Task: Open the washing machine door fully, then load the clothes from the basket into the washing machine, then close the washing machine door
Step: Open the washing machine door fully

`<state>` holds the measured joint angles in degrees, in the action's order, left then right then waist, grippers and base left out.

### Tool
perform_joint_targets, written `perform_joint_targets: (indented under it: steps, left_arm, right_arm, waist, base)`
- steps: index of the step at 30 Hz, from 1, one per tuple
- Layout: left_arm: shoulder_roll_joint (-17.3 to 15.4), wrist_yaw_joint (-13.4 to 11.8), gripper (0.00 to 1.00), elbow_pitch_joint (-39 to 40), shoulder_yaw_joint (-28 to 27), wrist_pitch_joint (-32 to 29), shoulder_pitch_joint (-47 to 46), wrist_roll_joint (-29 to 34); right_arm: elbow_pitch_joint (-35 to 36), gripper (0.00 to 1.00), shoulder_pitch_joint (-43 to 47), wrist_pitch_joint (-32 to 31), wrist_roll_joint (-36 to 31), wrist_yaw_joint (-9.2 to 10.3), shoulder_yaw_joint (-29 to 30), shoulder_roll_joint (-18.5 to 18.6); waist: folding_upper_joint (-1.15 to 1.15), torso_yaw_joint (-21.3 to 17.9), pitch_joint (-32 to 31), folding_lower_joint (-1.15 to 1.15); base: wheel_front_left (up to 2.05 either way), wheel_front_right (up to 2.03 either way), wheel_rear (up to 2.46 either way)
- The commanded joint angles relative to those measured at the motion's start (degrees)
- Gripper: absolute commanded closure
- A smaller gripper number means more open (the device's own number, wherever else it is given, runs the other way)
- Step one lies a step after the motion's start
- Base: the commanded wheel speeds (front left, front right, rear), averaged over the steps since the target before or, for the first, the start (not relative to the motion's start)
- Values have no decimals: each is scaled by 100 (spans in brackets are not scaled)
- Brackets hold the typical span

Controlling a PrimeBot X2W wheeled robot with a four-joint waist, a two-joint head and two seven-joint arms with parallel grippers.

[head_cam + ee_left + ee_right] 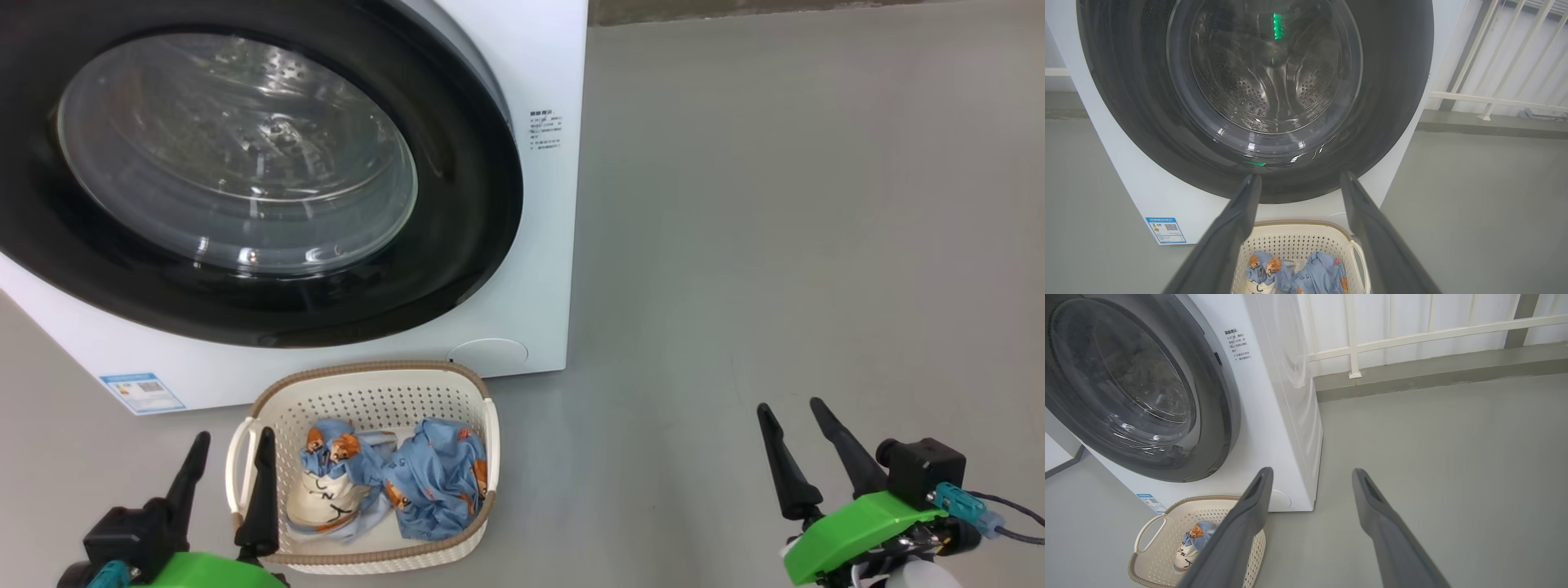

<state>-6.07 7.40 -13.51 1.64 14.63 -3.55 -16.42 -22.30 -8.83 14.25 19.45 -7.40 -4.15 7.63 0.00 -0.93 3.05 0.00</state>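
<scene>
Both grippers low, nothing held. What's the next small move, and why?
Probably raise the right gripper toward the right edge of the washing machine door. The door looks shut, the clothes lie in the basket, and both grippers are open and empty, so opening comes first. The left gripper sits beside the basket.

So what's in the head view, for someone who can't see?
A white washing machine, round black door shut, stands top left. In front, a cream basket of blue bear-print clothes sits on the floor. Both robot hands are open: left hand by the basket, right hand lower right.
</scene>
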Motion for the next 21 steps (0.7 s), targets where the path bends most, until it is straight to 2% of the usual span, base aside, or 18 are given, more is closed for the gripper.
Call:
perform_joint_targets:
  steps: [1,7,18,21]
  left_arm:
    - [-54,8,0,169,-168,37,-90,-50]
    - [27,9,0,190,-97,37,-10,-113]
    - [67,9,0,213,160,37,-280,-230]
    - [68,9,0,217,219,37,-365,-265]
  right_arm:
    - [157,100,-217,74,111,-9,-188,41]
    - [328,100,-521,74,793,-9,-323,-39]
    - [573,100,-1968,74,2879,-9,-428,81]
    - [586,100,-2255,74,3200,-9,-377,141]
  waist:
    - [0,12,0,0]
    - [0,32,43,0]
    - [0,244,387,0]
    - [0,326,493,0]
  base:
    - [0,0,0]
    - [0,0,0]
    - [0,0,0]
    - [0,0,0]
